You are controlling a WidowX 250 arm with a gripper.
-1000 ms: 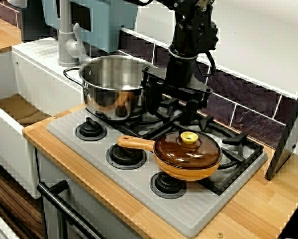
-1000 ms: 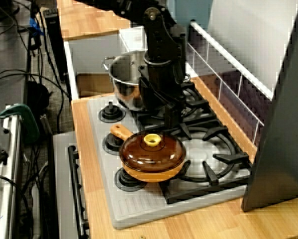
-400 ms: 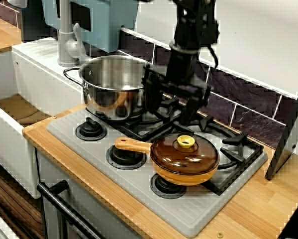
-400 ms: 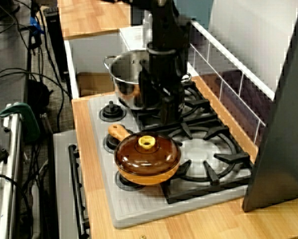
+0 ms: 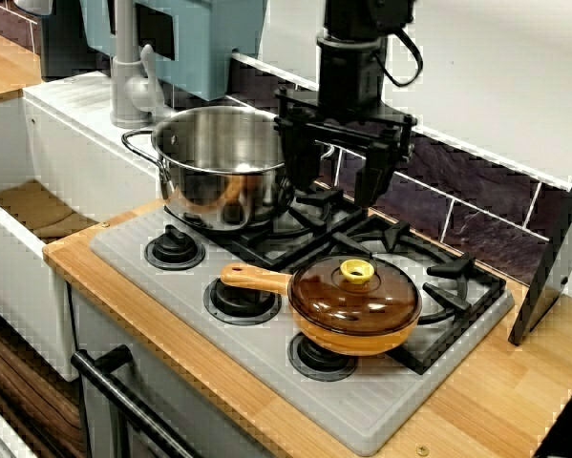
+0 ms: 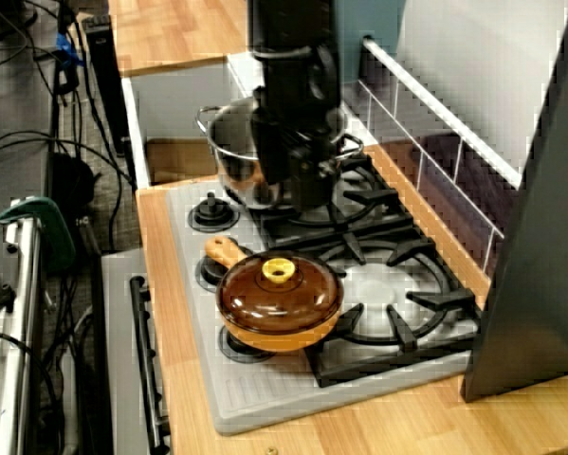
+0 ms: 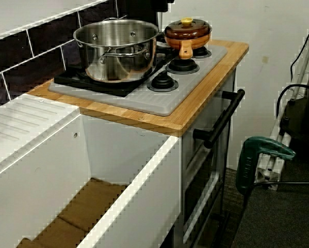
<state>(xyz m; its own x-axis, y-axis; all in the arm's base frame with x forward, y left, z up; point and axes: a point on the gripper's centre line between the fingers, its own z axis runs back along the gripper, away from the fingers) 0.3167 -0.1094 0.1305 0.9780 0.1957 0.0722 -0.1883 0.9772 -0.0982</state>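
1 end effector beside pot, over grate

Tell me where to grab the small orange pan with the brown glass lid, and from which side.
Probably the orange pan's straight handle, from above, jaws across it: it juts out level, clear of the shiny steel pot.

A: Cookware count?
B: One steel pot, one brown lidded pan.
A: Burner knobs?
B: Three knobs, front row. One faucet. One green clamp.
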